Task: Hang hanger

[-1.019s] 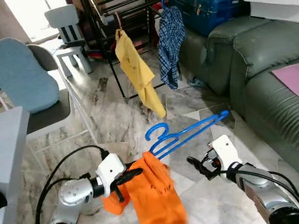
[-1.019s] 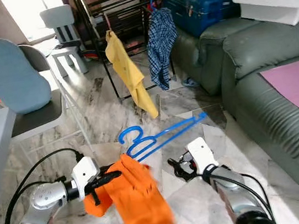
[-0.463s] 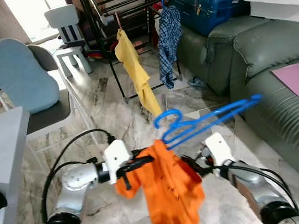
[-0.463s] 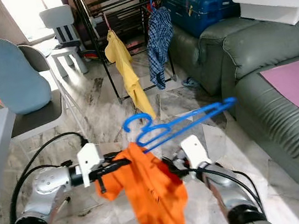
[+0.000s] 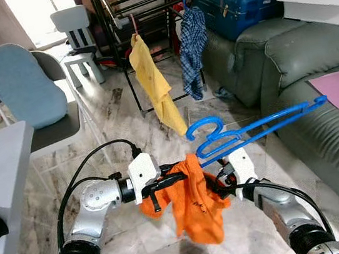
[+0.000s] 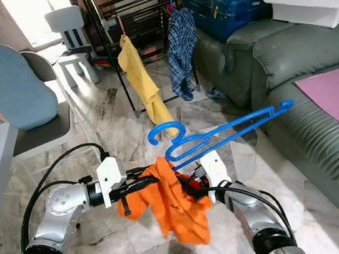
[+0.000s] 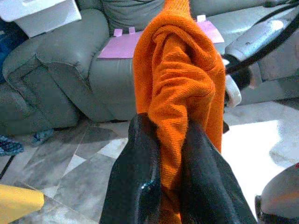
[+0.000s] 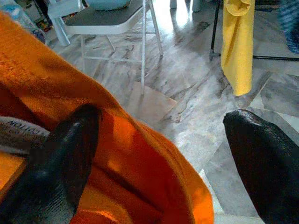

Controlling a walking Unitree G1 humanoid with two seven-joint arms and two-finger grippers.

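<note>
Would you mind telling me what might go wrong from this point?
The left end effector pinches only a fold of the orange cloth, so the cloth could slip free. The right end effector is open against the cloth, so the blue hanger seems poorly secured and may tip. Its long arm points toward the sofa and could snag.

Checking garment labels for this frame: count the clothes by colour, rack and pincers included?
Orange: 1, the orange garment, held in the left pincer, by the blue hanger
Yellow: 1, the yellow garment on the rack
Blue checked: 1, the checked shirt on the rack
Total: 3
</note>
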